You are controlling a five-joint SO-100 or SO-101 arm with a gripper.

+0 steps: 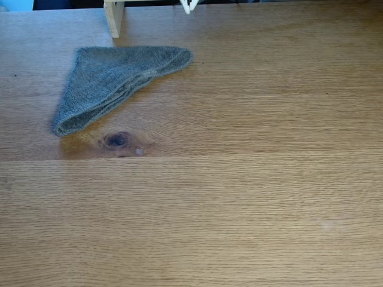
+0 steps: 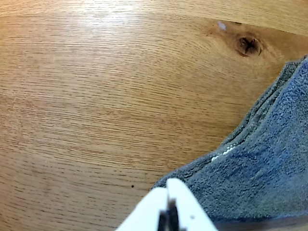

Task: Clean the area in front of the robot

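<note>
Fixed view: the oak desk (image 1: 251,197) spans the whole frame, with straight grain, plank seams and one dark oval knot (image 1: 117,140), which serves as the landmark here. A grey terry cloth (image 1: 114,84), folded to a rough triangle, lies flat on the desk just above and slightly left of the knot; its lower tip nearly reaches the knot without covering it. A pale smudge (image 1: 139,151) sits just right of the knot, and a fainter light patch (image 1: 326,225) lies well away to the lower right. A pale wooden upright (image 1: 114,17) stands at the top edge, above the cloth. Wrist view: the tool (image 2: 168,192) enters from the bottom edge, its two white fingertips pressed together and empty; it is clenched on nothing. The tips sit over the near edge of the cloth (image 2: 260,168), and whether they touch it cannot be determined. The knot (image 2: 248,44) appears at upper right with the pale smudge (image 2: 221,25) beside it, beyond the cloth's far edge. Assessment: the cloth is not yet grasped and both marks remain on the desk (image 2: 96,96), so wiping appears not to have started. Remaining work: open the tool, seize the cloth, and wipe the surface around the knot.
</note>
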